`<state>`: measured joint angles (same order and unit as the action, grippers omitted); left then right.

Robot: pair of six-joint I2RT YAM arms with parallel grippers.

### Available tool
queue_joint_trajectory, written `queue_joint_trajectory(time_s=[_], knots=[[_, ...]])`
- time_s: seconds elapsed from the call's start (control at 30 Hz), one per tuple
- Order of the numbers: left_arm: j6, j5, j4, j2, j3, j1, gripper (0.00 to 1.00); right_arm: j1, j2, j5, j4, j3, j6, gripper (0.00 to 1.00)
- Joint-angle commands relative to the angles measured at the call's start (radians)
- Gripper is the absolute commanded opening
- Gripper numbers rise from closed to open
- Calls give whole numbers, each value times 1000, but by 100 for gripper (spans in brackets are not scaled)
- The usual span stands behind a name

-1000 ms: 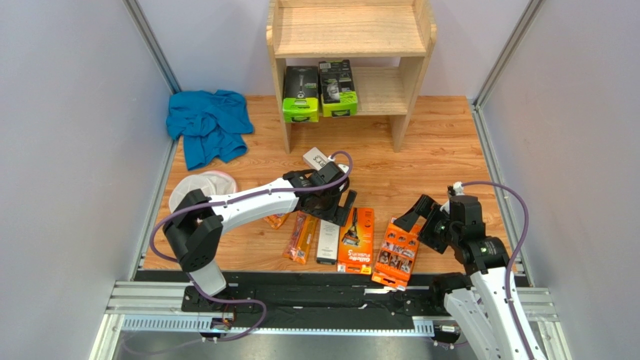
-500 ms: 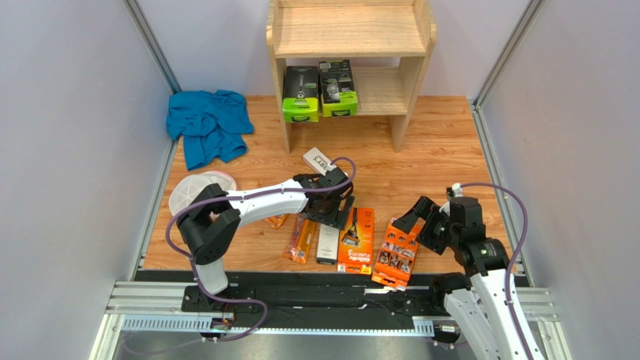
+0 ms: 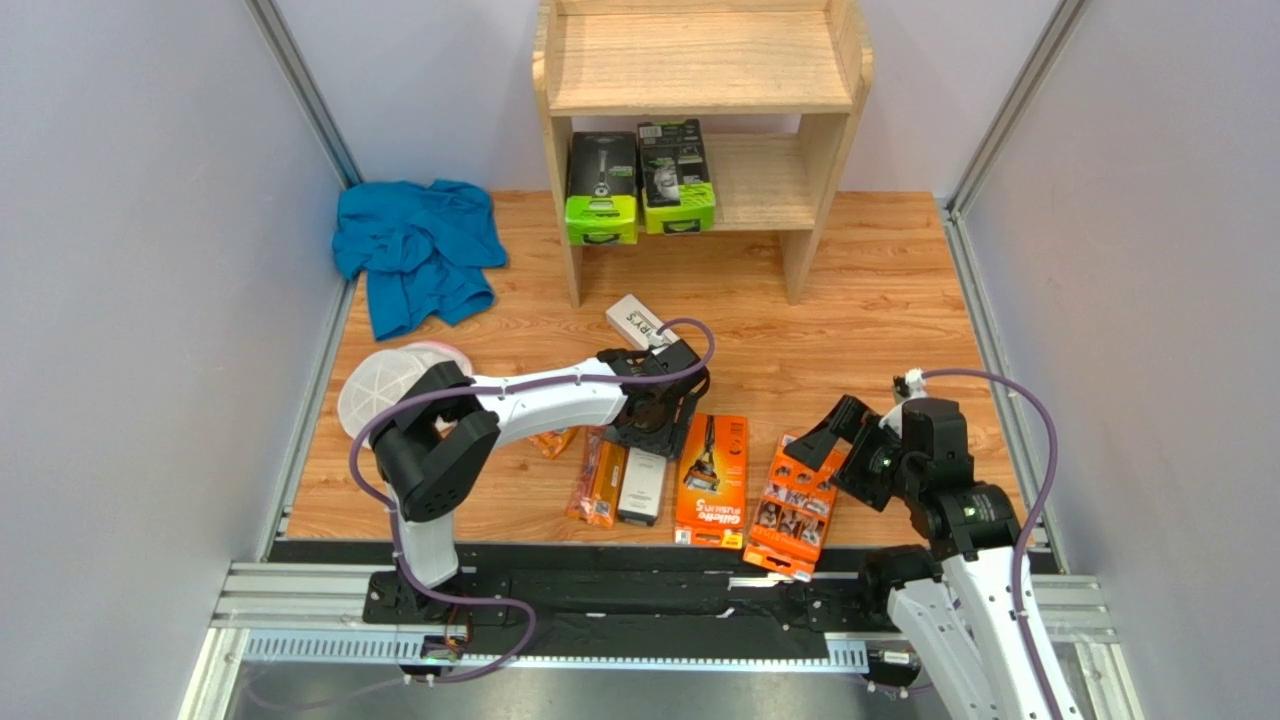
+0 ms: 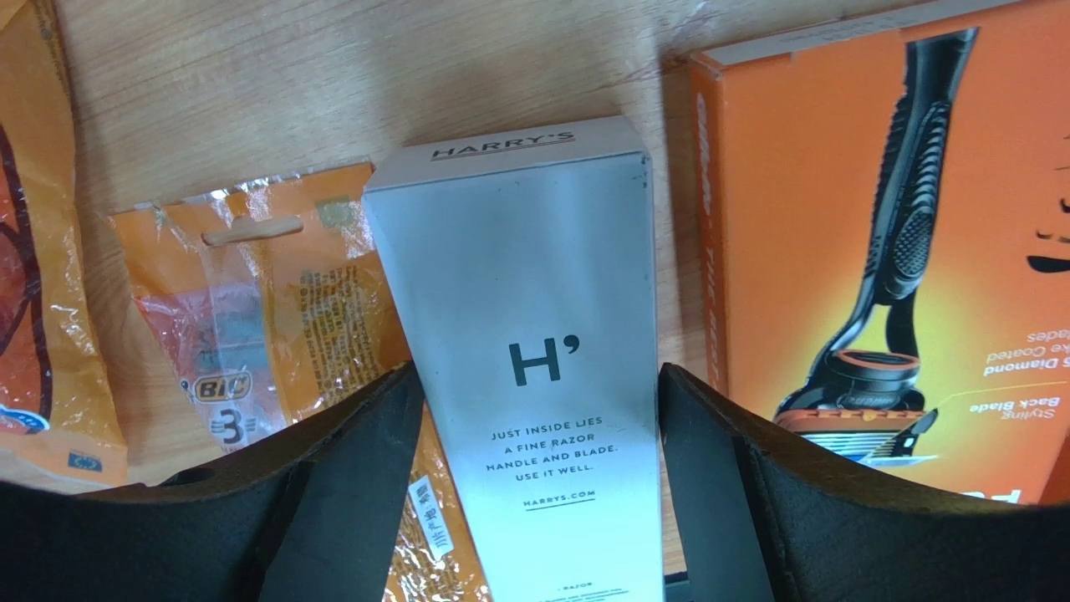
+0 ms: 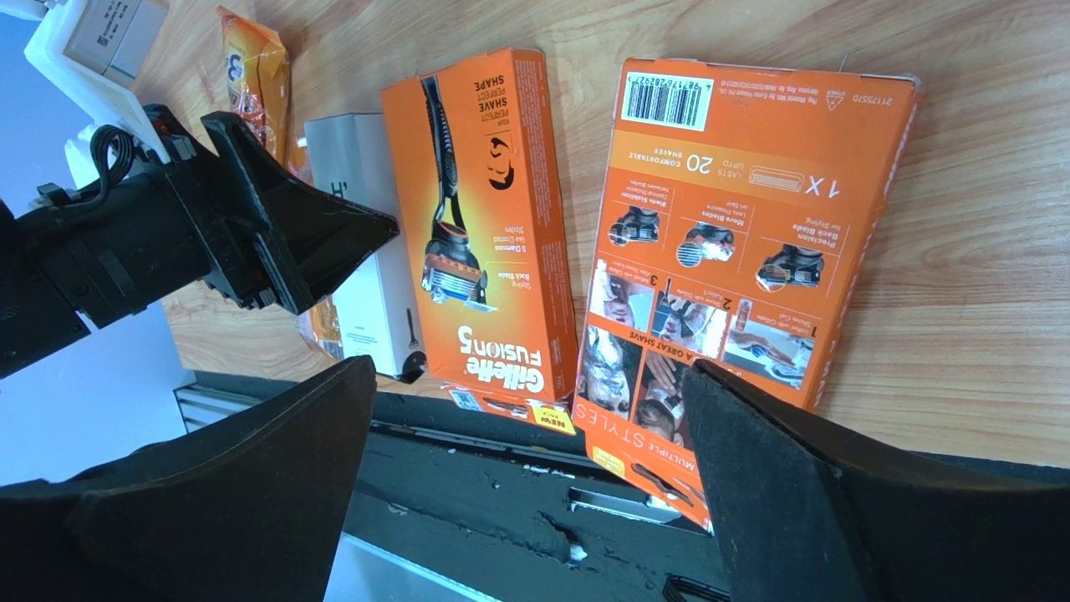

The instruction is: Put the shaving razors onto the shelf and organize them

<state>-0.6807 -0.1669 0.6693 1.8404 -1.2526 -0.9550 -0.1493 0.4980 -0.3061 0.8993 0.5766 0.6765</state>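
**Now astride a razor pack: left fingers flank the white box, right fingers spread above another pack**

Only your left wrist view shows the fit. The left gripper has a white box, printed HARRY'S, lying flat between its fingers. Their inner faces meet the box's long sides, and you cannot tell whether they pinch it or merely flank it. Outside one finger lies the BIC blister pack, touching the box. Outside the other finger lies the razor-print box.

Your right wrist view shows the barcode box, lying back-side up in the gap of the right gripper. That gripper's fingers are spread wide and hold nothing. Only the top view shows the shelf, well beyond both sets of fingertips.

Pose: your left arm bends at the elbow and reaches across the table, its fingers pointing down. Your right arm stands folded over its base, with the wrist tipped so its fingers point down at the packs.

Count:
- **White boxes:** two. One lies between the left fingers, and the second white box lies just beyond those fingertips, toward the shelf.
- **Orange blister packs:** two. One is the BIC pack, and the second blister pack lies farther outside the same finger.
- **Flat orange boxes:** two, lying between the two grippers.
- **Green-and-black packs:** two, side by side on the shelf's lower tier.
- **Blue cloth:** one, well apart from all fingers.
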Motion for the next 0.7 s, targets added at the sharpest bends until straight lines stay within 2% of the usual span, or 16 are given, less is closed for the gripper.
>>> queue_joint_trajectory(time_s=[0.0,0.43,0.57,0.63,0.67], knots=[[-22,-43,27,-15,-36,-4,77,-4,-10,-24,-17,-6,5,97],[0,-6,32,57,-74,-4,77,-10,28,-88,-72,-30,6,97],[-3,-3,33,69,-70,-4,72,-50,59,-82,-112,-24,23,97],[-2,-3,38,75,-71,-4,70,-108,80,-56,-134,-12,34,97],[-3,-5,39,77,-71,-4,64,-136,105,-19,-140,-9,44,97]])
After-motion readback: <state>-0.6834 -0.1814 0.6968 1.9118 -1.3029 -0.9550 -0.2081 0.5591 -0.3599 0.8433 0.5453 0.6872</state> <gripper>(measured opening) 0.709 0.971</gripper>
